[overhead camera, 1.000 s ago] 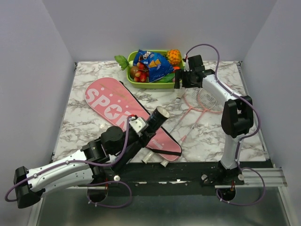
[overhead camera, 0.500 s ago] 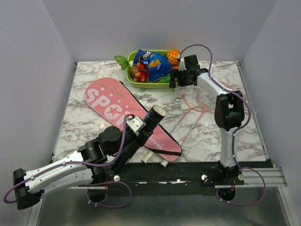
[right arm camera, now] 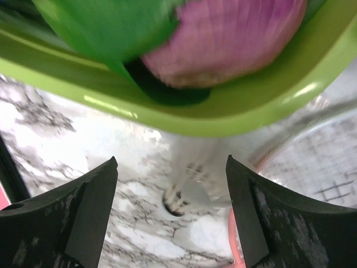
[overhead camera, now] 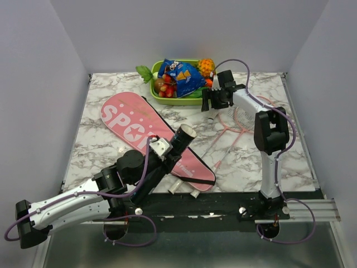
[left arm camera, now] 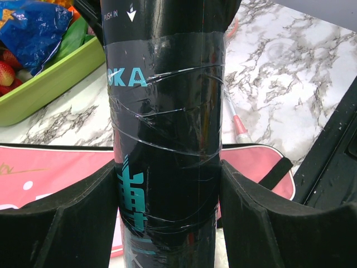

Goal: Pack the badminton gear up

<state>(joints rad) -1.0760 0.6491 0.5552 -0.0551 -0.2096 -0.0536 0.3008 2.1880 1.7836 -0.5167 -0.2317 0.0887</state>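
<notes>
While the left hand [left arm camera: 167,223] clamps the long black tube [left arm camera: 167,111] between its pads, tilted above the pink bag [overhead camera: 128,120], we judge the step in hand to be gathering shuttlecocks for that tube. The tube is glossy and wrapped in clear tape, with teal lettering. Its pale end points up and away from the hand. Two white racket grip ends lie on the surface just right of this hand.

Further right, the right hand [right arm camera: 173,212] stands wide and empty. A small white shuttlecock [right arm camera: 192,178] lies between its fingers, just short of the green tray [right arm camera: 234,114] ahead, and the pink rackets [overhead camera: 240,120] lie to its right. Next we would lower and close gently, keeping clear of the tray rim.
</notes>
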